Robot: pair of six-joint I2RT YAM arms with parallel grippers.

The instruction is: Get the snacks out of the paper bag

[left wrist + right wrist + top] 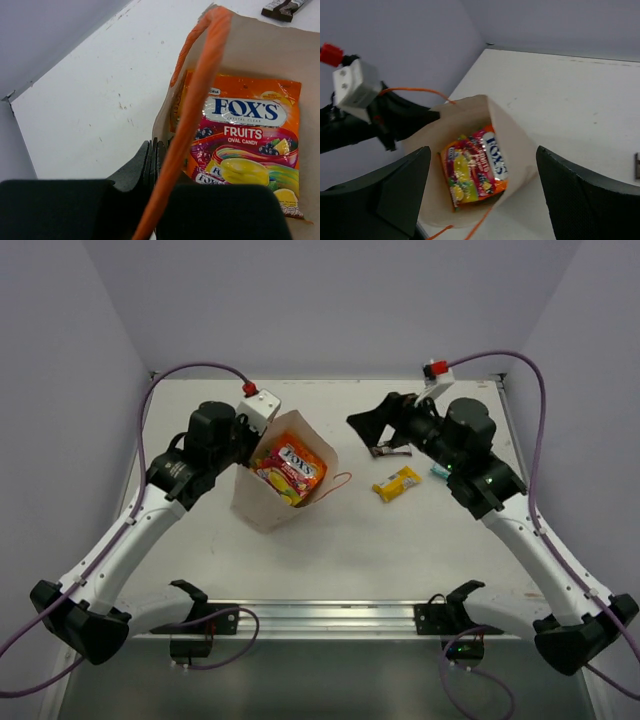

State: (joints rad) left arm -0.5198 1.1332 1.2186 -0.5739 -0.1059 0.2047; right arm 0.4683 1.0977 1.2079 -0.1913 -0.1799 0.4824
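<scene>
The cream paper bag (256,502) stands tilted at left centre, its mouth open toward the right arm. An orange Fox's fruit candy packet (290,472) lies inside. My left gripper (250,447) is shut on the bag's near rim; in the left wrist view (156,165) the orange string handle (200,100) crosses in front of the packet (245,145). My right gripper (368,435) is open and empty, right of the bag. Its wrist view (482,200) looks into the bag (520,145) at the packet (475,167). A dark brown bar (391,450) lies under it.
A yellow packet (397,483) lies on the table right of the bag. A teal packet (439,471) peeks from under the right arm. The dark bar also shows in the left wrist view (282,7). Walls close in the table on left, back and right.
</scene>
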